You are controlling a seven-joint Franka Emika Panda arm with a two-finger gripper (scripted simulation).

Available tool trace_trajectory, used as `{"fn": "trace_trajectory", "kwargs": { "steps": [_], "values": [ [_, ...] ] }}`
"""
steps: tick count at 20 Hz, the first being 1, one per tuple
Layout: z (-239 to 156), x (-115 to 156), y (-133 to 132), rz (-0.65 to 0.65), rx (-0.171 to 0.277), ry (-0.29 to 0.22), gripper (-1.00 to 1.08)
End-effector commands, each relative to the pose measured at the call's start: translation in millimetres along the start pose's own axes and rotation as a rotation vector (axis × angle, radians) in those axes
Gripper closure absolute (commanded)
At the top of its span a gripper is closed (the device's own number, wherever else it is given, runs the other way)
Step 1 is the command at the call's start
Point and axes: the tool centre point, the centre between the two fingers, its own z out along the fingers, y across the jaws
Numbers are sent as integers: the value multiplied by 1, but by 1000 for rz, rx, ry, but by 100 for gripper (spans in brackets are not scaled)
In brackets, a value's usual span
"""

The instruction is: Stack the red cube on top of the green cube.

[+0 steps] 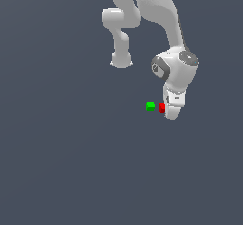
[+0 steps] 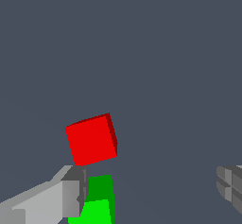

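Smooth matt red cube (image 2: 91,140) and green cube (image 2: 97,204) (flat-shaded), glossy white arm (image 1: 161,15).

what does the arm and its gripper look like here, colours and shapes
The arm is glossy white, built from rounded tubular links with bulbous joints; the wrist has dark grey round caps. No cables are visible. The gripper is a white, blocky hand. In the wrist view its fingers are light grey and angular, with darker grey tips.

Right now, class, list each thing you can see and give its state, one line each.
red cube: on the surface, not gripped, not stacked, tilted relative to the fingers.
green cube: on the surface, apart from the red cube, nothing on top.
gripper: open, fingers wide apart, holding nothing.
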Motion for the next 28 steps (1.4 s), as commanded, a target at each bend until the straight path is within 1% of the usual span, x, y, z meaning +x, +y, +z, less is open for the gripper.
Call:
{"fn": "trace_trajectory", "kwargs": {
  "steps": [1, 6, 11, 19, 28],
  "values": [
    [5, 5, -15, -85, 0, 0, -92],
    [13, 9, -36, -203, 1, 0, -92],
    [17, 10, -47, -263, 1, 0, -92],
    [22, 10, -48, -267, 1, 0, -92],
    [60, 9, -50, -272, 1, -1, -92]
  ]
}}
